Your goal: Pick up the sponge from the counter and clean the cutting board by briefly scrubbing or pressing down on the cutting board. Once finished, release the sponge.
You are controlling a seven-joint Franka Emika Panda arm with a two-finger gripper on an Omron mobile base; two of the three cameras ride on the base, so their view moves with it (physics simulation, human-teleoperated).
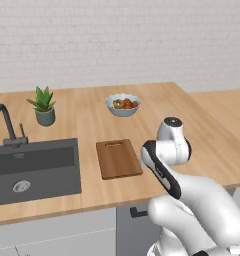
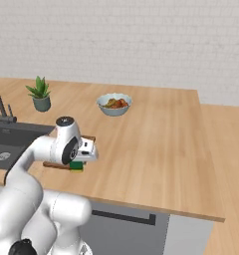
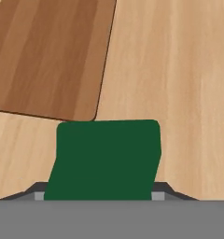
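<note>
The sponge (image 3: 107,158) shows its dark green scrub layer in the hand view, held between my two fingertips. In the right base view its yellow and green body (image 2: 76,166) sits under the hand, low over the counter (image 1: 192,130). My gripper (image 3: 101,192) is shut on the sponge, and the hand (image 2: 86,149) points down just right of the cutting board's near corner. The darker-brown cutting board (image 1: 118,158) lies flat between the sink and my arm. Its rounded corner (image 3: 81,109) almost meets the sponge's far edge. I cannot tell whether the sponge still rests on the counter.
A dark grey sink (image 1: 34,170) with a black faucet (image 1: 6,125) lies left of the board. A potted plant (image 1: 43,106) and a bowl of fruit (image 1: 123,104) stand farther back. The counter's front edge runs close below the hand.
</note>
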